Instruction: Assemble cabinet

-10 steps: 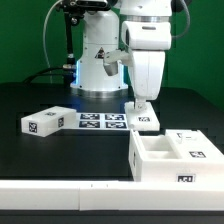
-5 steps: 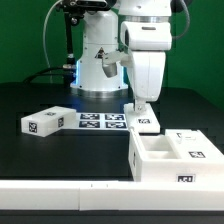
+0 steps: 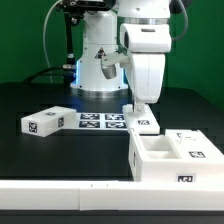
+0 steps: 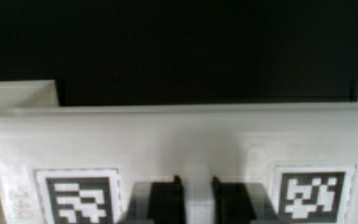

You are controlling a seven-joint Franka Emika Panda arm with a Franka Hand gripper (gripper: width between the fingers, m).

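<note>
The cabinet body (image 3: 172, 155), a white box with open compartments and tags, stands at the front on the exterior view's right. My gripper (image 3: 141, 103) is down on a small white tagged panel (image 3: 144, 120) just behind it. In the wrist view that panel (image 4: 176, 140) fills the lower half of the frame with two tags, and my gripper (image 4: 195, 200) has its dark fingers (image 4: 160, 201) close together on a thin white piece standing up from its middle. Another tagged white panel (image 3: 44, 122) lies on the exterior view's left.
The marker board (image 3: 101, 121) lies flat between the two loose panels. The white robot base (image 3: 98, 70) stands behind it. The table is black, with a white edge (image 3: 60, 195) along the front.
</note>
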